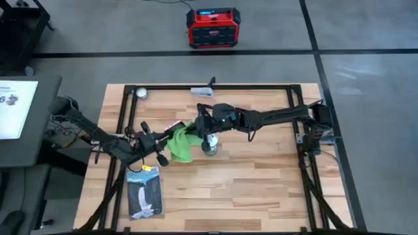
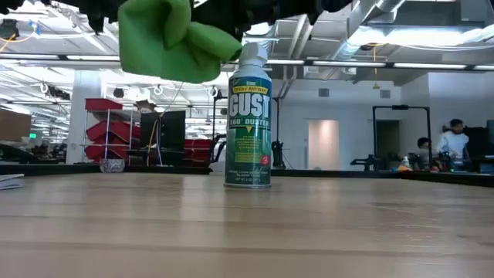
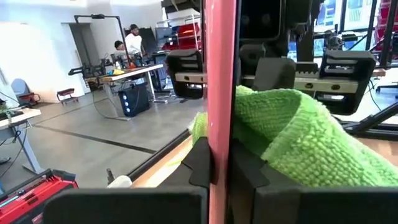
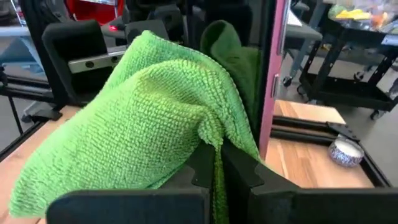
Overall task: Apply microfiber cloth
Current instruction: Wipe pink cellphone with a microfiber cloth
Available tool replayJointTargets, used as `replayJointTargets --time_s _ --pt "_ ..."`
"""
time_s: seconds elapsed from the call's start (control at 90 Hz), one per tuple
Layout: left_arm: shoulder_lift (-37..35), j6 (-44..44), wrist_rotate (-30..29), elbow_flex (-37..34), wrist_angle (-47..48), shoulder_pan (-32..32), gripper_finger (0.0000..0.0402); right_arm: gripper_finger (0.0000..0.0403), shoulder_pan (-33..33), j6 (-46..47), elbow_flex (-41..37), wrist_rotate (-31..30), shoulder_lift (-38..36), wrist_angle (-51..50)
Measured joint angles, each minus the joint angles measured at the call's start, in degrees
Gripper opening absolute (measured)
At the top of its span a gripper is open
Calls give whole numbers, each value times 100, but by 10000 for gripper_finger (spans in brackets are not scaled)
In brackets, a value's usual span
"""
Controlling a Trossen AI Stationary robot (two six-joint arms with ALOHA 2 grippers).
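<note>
The bright green microfiber cloth [image 1: 181, 145] hangs in the air over the table's middle, with my right gripper [image 1: 196, 128] shut on it. In the low view the cloth [image 2: 173, 40] is bunched and well above the tabletop. My left gripper [image 1: 164, 136] comes from the table's left and is shut on a pink phone [image 3: 221, 81], which stands on edge. The cloth [image 3: 292, 134] lies against the phone's face. In the right wrist view the phone's dark screen [image 4: 245, 74] mirrors the cloth. My left gripper pinches the pink phone's lower edge [image 3: 217, 158] between its two fingers. The phone stands upright out of the fingers, lifted clear of the table, its thin side toward the wrist camera. My right gripper pinches a fold of the cloth [image 4: 216, 163] between its two fingers, several layers. The cloth [image 4: 137, 118] billows over the fingers, clear of the table, and its far part rests against the phone.
A green-and-white duster can [image 2: 248, 123] stands upright just right of the cloth, close under my right arm. A blue-grey booklet [image 1: 144, 192] lies near the front left. A small silver tin [image 4: 345, 152] sits by the far left rail. A red box [image 1: 212, 27] stands on the floor beyond.
</note>
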State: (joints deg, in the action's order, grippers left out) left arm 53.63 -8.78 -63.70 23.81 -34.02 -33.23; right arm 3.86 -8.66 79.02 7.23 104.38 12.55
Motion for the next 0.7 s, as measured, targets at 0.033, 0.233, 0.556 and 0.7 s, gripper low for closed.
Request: replayJointTargets --time_s 0.033,0.233,0.556,0.7 --pt "0 -25 -4 0 -2 0 2 0 0 24 -12 1 0 26" --pt "-2 -108 -12 0 -70 0 2 0 -28 48 -15 3 0 100" --pt "-2 -378 34 3 -338 -2 2 0 -89 167 -9 144 176 422" --pt "-4 -435 21 60 -321 -1 2 0 -88 295 93 296 510 453"
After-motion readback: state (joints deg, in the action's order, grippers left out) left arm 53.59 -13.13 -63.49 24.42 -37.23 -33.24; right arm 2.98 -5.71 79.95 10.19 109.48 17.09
